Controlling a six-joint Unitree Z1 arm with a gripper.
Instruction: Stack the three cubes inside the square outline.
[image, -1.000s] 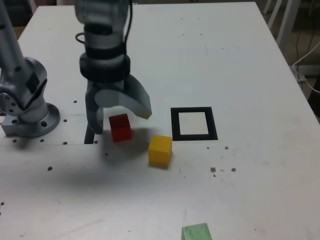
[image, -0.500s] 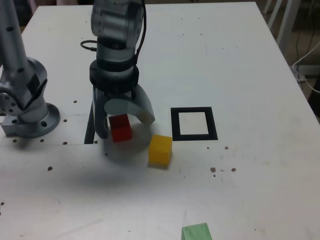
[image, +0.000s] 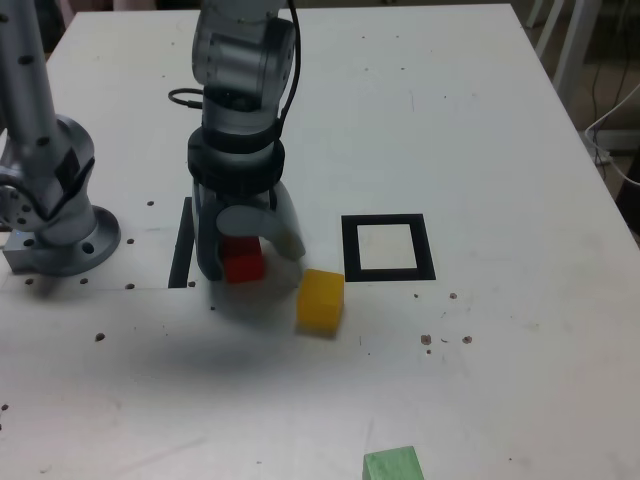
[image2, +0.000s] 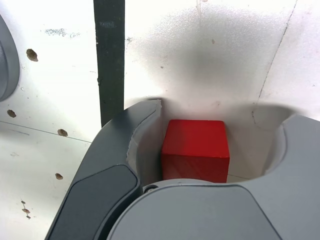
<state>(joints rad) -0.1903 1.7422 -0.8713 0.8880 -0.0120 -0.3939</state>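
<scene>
The red cube (image: 243, 264) sits on the white table (image: 480, 140) between the two fingers of the gripper (image: 246, 262), which reaches straight down over it; in the wrist view the red cube (image2: 196, 150) shows a narrow gap to the finger on one side and a wider gap on the other, so the jaws stand spread around it, not yet pinching. At about four o'clock from it, close by but apart, lies the yellow cube (image: 321, 300), turned a little askew. At three o'clock, past the yellow cube, is the square outline (image: 387, 247), its white centre bare. The green cube (image: 393, 466) sits well apart at about five o'clock, cut by the picture's lower edge. At nine o'clock, just beside the gripper, runs a straight black strip (image: 181, 256); no writing on it can be read. Further out at nine o'clock stands the arm's grey base (image: 55, 215).
</scene>
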